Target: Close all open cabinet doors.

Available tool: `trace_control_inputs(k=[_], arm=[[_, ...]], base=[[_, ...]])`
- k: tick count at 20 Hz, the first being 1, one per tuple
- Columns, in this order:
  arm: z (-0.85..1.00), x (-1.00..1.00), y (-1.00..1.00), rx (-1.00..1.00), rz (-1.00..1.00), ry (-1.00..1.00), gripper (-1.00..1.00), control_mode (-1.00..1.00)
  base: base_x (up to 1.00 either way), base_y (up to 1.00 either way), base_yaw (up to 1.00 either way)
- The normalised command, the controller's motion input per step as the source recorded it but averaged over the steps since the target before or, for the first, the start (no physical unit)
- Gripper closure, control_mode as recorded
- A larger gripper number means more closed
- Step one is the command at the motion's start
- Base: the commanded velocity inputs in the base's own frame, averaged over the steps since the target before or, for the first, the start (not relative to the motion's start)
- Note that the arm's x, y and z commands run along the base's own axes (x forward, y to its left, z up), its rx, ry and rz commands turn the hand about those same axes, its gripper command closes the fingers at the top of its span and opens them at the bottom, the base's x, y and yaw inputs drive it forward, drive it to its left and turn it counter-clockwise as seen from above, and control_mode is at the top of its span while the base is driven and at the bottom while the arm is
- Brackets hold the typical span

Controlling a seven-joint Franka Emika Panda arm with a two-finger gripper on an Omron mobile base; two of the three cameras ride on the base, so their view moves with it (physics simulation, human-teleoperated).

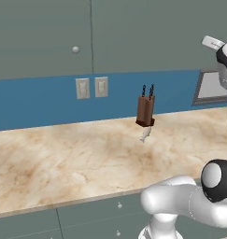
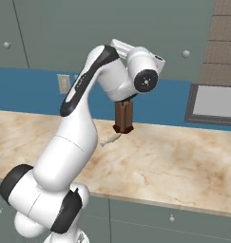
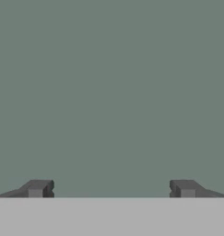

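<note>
The gripper (image 3: 111,189) is standing wide open, its two dark fingertips (image 3: 37,189) sitting far apart at the bottom of the hand view and holding nothing between them, and it is facing straight onto a flat grey-green cabinet door (image 3: 111,92) that is spreading across the whole hand view with no knob or edge showing. In the right base view the white arm is reaching up from the lower left, its hand raised in front of the upper cabinets, above the marble countertop (image 2: 174,166). The cabinet doors (image 1: 40,37) are running along the top of the left base view above the blue backsplash (image 1: 35,105), with a dark seam dividing two panels and a small round pale knob (image 1: 75,49) sitting near the lower corner of the left one; from these angles the panels are looking flush with one another. In the right base view two more knobs (image 2: 185,54) are showing on the same row of doors. A brown knife block (image 1: 145,111) with dark handles is standing on the counter against the backsplash, and a small pale fish-shaped thing (image 1: 145,135) is lying just in front of it. Two pale wall switch plates (image 1: 91,87) are sitting side by side on the backsplash, left of the block.
</note>
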Motion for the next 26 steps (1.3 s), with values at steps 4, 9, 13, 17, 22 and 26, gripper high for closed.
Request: trace_control_inputs(k=[4, 9, 13, 17, 22, 26], arm=[[0.0, 0.13, 0.0, 0.0, 0.05, 0.0, -1.0, -1.0], [-0.02, 0.16, 0.0, 0.0, 0.03, 0.0, -1.0, -1.0], [-0.02, 0.16, 0.0, 0.0, 0.03, 0.0, -1.0, -1.0], [-0.03, 0.16, 0.0, 0.0, 0.02, 0.0, -1.0, -1.0], [-0.04, 0.17, 0.0, 0.0, 0.02, 0.0, -1.0, -1.0], [-0.02, 0.16, 0.0, 0.0, 0.02, 0.0, -1.0, -1.0]], base=[[0.0, 0.0, 0.0], [0.0, 0.0, 0.0], [0.0, 0.0, 0.0], [0.0, 0.0, 0.0], [0.0, 0.0, 0.0], [0.0, 0.0, 0.0]])
